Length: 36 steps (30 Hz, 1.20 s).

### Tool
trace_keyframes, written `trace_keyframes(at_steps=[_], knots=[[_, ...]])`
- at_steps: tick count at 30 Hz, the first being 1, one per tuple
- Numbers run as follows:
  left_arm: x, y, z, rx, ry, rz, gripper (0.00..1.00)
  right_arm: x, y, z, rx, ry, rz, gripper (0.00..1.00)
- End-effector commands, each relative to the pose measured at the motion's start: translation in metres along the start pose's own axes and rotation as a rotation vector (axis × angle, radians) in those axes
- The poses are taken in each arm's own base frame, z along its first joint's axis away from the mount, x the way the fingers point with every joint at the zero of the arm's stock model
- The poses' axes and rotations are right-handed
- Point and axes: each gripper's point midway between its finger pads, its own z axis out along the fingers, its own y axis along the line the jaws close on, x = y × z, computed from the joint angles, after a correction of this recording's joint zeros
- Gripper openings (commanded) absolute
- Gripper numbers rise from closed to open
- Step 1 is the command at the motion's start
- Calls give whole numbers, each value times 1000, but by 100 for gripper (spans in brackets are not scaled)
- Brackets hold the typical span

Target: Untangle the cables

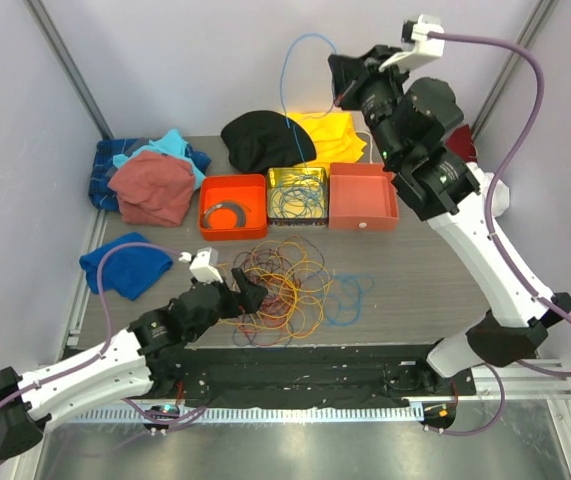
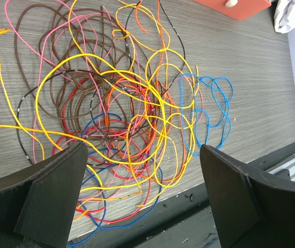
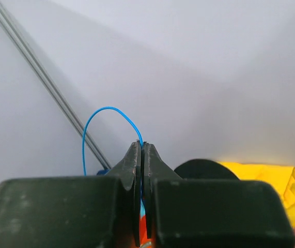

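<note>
A tangle of thin cables (image 1: 280, 285), yellow, orange, red, pink, brown and blue, lies on the table near its front edge; in the left wrist view it (image 2: 116, 103) fills the middle. A light blue cable (image 1: 350, 298) loops at its right side (image 2: 209, 113). My left gripper (image 1: 248, 297) is open and empty, low over the tangle's near-left part, its jaws (image 2: 144, 181) wide apart. My right gripper (image 1: 337, 100) is raised high at the back, shut (image 3: 142, 147) on a single blue cable (image 3: 101, 111) that arcs upward (image 1: 295, 60).
Three trays stand in a row behind the tangle: an orange one (image 1: 208, 222) with a grey coiled ring, a yellow one (image 1: 270, 180) holding cables, an orange one (image 1: 363, 195). Black (image 1: 265, 140), yellow (image 1: 330, 130), red (image 1: 155, 185) and blue (image 1: 125, 262) cloths lie around.
</note>
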Motion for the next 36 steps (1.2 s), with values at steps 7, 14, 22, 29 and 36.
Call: trace_keyframes(at_steps=[7, 14, 22, 29, 36], knots=[[-6, -1, -3, 13, -30, -29, 95, -30, 9, 36, -12, -98, -47, 1], [-4, 5, -6, 1, -29, -27, 95, 22, -25, 70, 41, -40, -55, 1], [-22, 17, -21, -43, -94, 9, 97, 71, -58, 106, 75, 6, -39, 1], [-22, 29, -24, -94, -90, 42, 98, 121, -83, 131, 88, 49, -10, 1], [-23, 35, -24, -125, -102, 56, 98, 194, -110, 133, 118, 142, -3, 1]])
